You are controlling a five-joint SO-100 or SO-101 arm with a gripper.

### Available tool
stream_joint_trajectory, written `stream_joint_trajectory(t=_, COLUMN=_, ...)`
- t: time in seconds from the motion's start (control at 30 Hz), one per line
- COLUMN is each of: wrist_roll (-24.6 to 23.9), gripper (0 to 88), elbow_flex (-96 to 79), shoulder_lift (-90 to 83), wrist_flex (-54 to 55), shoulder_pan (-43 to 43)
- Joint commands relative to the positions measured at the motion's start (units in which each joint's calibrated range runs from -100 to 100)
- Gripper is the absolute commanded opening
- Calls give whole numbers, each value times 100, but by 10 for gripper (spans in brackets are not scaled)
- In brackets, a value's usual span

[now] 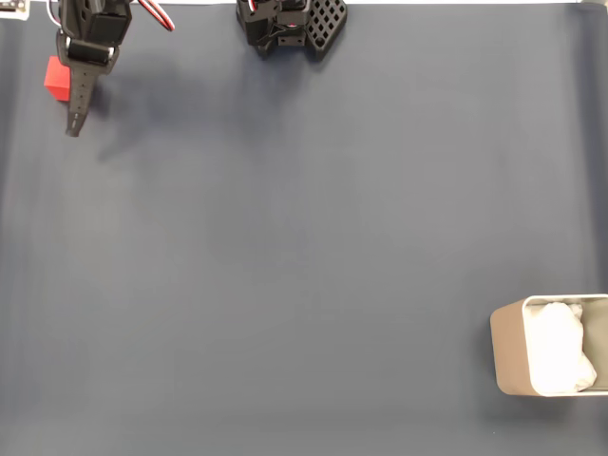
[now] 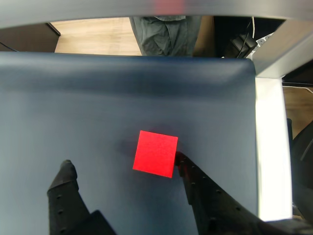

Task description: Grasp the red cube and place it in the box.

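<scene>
Red cube (image 2: 156, 153) flat on the dark blue desk (image 1: 304, 247), far up in the top-left corner of the fixed view, partly hidden there by the arm; box (image 1: 549, 346) well apart, at the lower-right edge, white lining showing inside. Gripper (image 2: 122, 164) low over the cube in the wrist view, fingers (image 2: 67, 175) spread wide, holding nothing; right finger tip touching or just beside the cube's right lower corner, left finger well clear of it. Cube turned slightly askew between the two. Probably light, rigid and plain-faced, so likely a little slippery; best taken across two opposite flat faces, squared to the fingers first, lest a corner pinch twist it out. Close to the desk's edge on this side, with a pale strip and floor beyond in the wrist view; little margin for a nudge. Broad bare desk between cube and box; ample room for a diagonal carry.
</scene>
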State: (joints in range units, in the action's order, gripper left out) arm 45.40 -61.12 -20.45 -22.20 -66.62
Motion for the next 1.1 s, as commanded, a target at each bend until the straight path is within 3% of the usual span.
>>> stream_joint_trajectory(t=0.0, wrist_roll=29, gripper=376, elbow_flex=99, shoulder_lift=0, wrist_flex=97, shoulder_pan=42)
stream_joint_trajectory(t=0.17, wrist_roll=73, gripper=195, elbow_flex=118, shoulder_lift=9, wrist_flex=170, shoulder_pan=85)
stream_joint_trajectory(t=0.43, wrist_roll=161, gripper=82, elbow_flex=145, shoulder_lift=0, wrist_flex=179, shoulder_pan=99)
stream_joint_trajectory(t=1.07, wrist_roll=269, gripper=28, elbow_flex=191, shoulder_lift=-52, wrist_flex=162, shoulder_pan=121)
